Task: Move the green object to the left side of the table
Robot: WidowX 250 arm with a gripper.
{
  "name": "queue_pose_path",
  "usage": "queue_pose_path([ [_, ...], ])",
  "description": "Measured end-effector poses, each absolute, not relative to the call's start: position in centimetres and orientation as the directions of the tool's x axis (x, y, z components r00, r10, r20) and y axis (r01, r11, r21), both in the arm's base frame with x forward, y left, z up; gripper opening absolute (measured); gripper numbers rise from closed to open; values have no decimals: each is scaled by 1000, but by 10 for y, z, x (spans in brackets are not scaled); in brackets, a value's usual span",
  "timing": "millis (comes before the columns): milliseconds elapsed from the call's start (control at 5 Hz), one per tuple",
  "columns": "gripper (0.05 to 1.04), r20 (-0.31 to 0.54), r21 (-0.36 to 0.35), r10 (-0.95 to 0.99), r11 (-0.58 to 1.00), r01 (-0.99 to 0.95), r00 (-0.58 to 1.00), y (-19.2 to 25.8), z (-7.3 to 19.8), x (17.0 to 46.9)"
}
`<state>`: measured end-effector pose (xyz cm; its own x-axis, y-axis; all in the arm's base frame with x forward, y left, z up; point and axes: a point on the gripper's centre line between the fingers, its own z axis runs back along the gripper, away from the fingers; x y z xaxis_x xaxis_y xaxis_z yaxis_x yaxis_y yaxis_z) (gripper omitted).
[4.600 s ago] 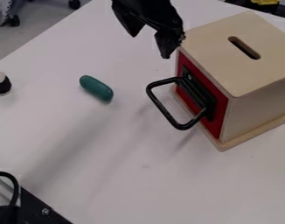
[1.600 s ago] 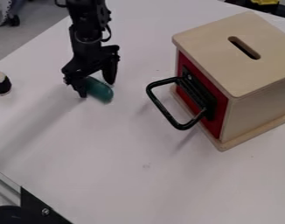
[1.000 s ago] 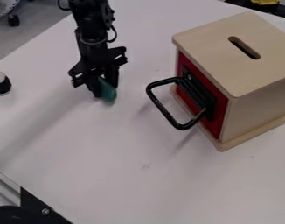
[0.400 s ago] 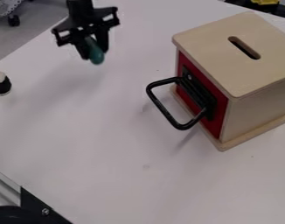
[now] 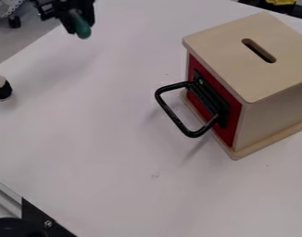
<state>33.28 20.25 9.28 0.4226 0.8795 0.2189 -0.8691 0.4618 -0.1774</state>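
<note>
Roll (image 5: 1, 89): by the table's (image 5: 104, 125) left edge; my view crops its side.
Gripper (image 5: 80, 27): tilted down by the upper-left edge, clamped on the green object (image 5: 84, 32); I see no arm above, cropped.
Green object: raised, upper end partly hidden.
Box (image 5: 240, 60): table's right side, cropped.

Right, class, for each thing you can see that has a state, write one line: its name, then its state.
Gripper: fingers closed on the green object, up off the table.
Green object: held, tilted, its lower end poking out below.
Box: upright on the table.
Slot: open.
Red front: closed.
Handle: sticking out from the red front, ungripped.
Black-and-white piece: standing on the table.
</note>
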Motion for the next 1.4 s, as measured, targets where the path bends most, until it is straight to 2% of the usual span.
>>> queue_pose_path([
  [400, 439, 228, -157, 879, 458, -875, 419, 235, 61, 359],
  [800, 439, 194, -134, 881, 459, -878, 431, 242, 21, 363],
  [1000, 439, 202, -141, 879, 463, -875, 432, 242, 17, 365],
  [1200, 517, 195, -128, 876, 469, -874, 442, 242, 13, 364],
  [1400, 831, 171, -127, 870, 485, -865, 463, 237, 13, 362],
])
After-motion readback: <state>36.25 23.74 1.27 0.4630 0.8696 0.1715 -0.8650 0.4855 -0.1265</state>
